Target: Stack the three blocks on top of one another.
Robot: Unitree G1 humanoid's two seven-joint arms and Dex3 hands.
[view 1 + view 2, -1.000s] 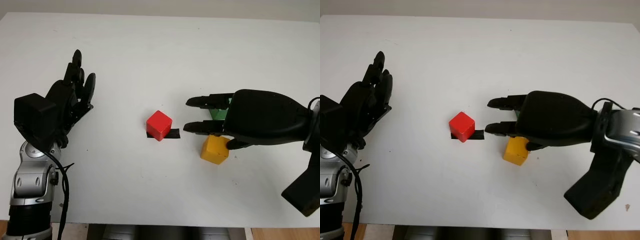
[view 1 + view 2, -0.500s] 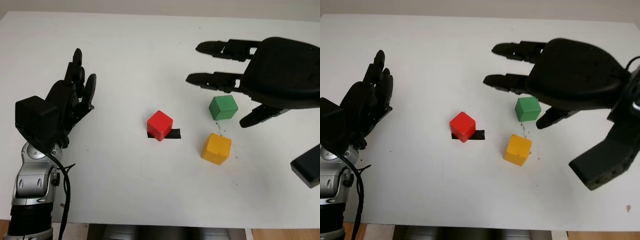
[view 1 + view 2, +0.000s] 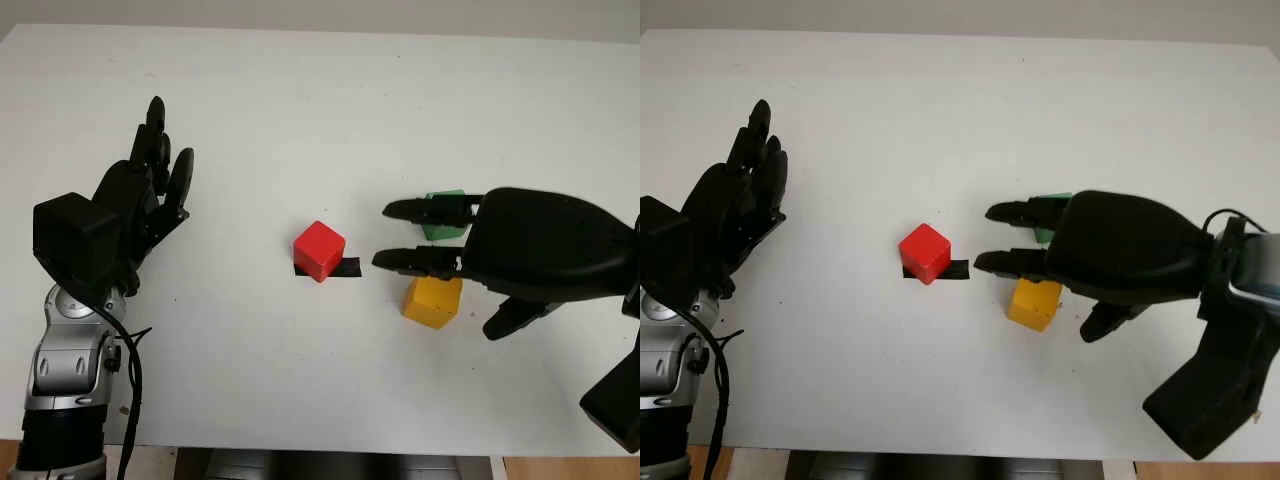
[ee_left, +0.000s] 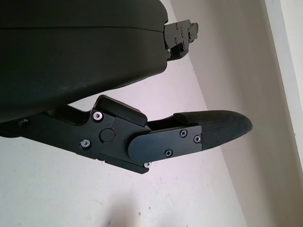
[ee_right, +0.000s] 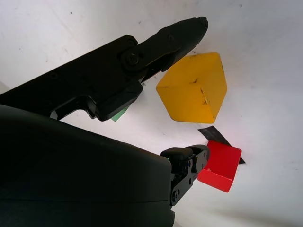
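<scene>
1. Head-camera views: nearest the robot, at the bottom left, the left arm's silver forearm (image 3: 65,375) rises from the table's front edge, a black cable looped beside it.
2. On that arm the black three-finger left hand (image 3: 135,205) is over the left part of the white table (image 3: 300,100), well apart from every block; it holds nothing and is open.
3. From the bottom right the black three-finger right hand (image 3: 480,245) reaches in over the right-centre of the table, its fingers (image 3: 415,262) pointing toward the middle. It grips nothing and its fingers are uncurled.
4. A yellow cube-shaped block (image 3: 432,300) sits on the table under that hand, partly covered by the palm. In the right wrist view the yellow block (image 5: 193,88) lies between the thumb and the other fingers; no finger plainly touches it.
5. A red cube-shaped block (image 3: 319,250) stands at the table's centre, left of the fingertips and apart from them, on a short strip of black tape (image 3: 345,268).
6. Farther back, a green cube-shaped block (image 3: 442,212) shows just past the upper finger, mostly hidden by the hand, just behind the yellow one.
7. All three blocks sit singly on the table; none is stacked.
</scene>
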